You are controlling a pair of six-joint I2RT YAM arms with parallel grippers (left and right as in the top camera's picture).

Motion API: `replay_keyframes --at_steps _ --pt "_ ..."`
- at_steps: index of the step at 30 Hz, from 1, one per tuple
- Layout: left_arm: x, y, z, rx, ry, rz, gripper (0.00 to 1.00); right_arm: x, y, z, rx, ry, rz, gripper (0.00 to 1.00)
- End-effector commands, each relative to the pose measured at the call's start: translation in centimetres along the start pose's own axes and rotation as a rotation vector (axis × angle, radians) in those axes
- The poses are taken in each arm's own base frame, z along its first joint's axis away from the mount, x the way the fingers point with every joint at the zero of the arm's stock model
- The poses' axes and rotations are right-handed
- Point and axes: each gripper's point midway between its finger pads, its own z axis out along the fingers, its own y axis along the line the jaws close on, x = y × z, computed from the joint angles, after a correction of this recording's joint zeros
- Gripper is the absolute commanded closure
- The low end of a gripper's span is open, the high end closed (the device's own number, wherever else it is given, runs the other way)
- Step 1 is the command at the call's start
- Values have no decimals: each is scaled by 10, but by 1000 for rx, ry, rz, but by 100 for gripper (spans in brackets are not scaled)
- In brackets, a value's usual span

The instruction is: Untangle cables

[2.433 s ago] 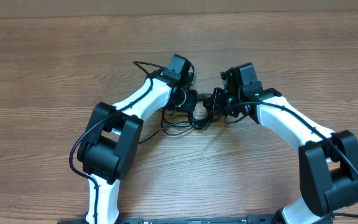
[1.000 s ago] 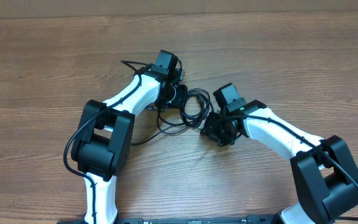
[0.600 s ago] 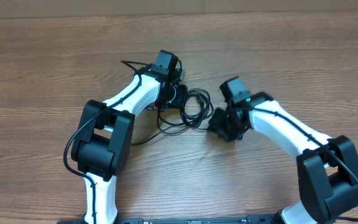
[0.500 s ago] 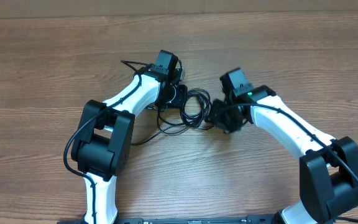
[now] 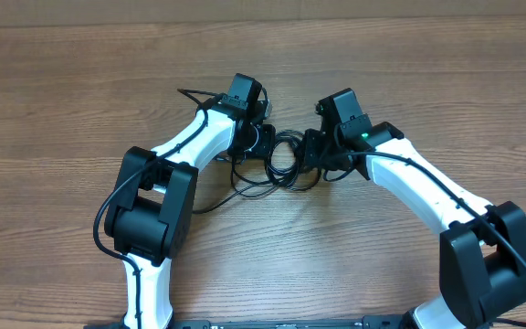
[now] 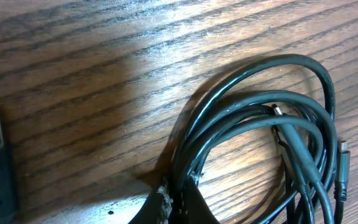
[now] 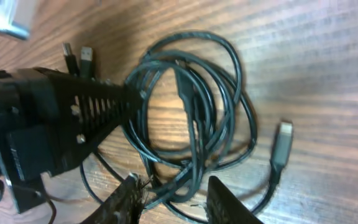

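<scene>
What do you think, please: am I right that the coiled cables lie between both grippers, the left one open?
No: the left gripper is shut on the cables, as the left wrist view shows; they do lie coiled between it and the right gripper.

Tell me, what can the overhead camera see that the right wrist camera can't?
Only overhead: both whole white arms, the left arm and the right arm. Only right wrist: a silver-tipped plug, shown clearly, lying beside the coil. Both: the looped black cables, with the left arm's jaws shut on them.
</scene>
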Motion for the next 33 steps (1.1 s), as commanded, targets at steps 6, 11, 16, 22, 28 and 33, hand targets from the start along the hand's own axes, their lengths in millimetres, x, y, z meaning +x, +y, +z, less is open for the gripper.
replay_keyframes --at_steps 6,11,16,22,28,33 --pt "1 -1 2 23 11 -11 96 3 -5 26 25 1 -18 75" --pt "1 -1 2 24 9 -11 96 10 -13 45 39 42 19 76" --pt "1 -1 2 24 8 -10 96 11 -14 47 41 44 34 78" --pt "1 -1 2 24 8 -10 96 11 -14 47 42 44 37 87" --pt "1 -1 2 24 8 -10 96 11 -14 47 41 44 37 93" --pt "1 -1 2 24 7 -10 96 11 -14 47 42 44 37 96"
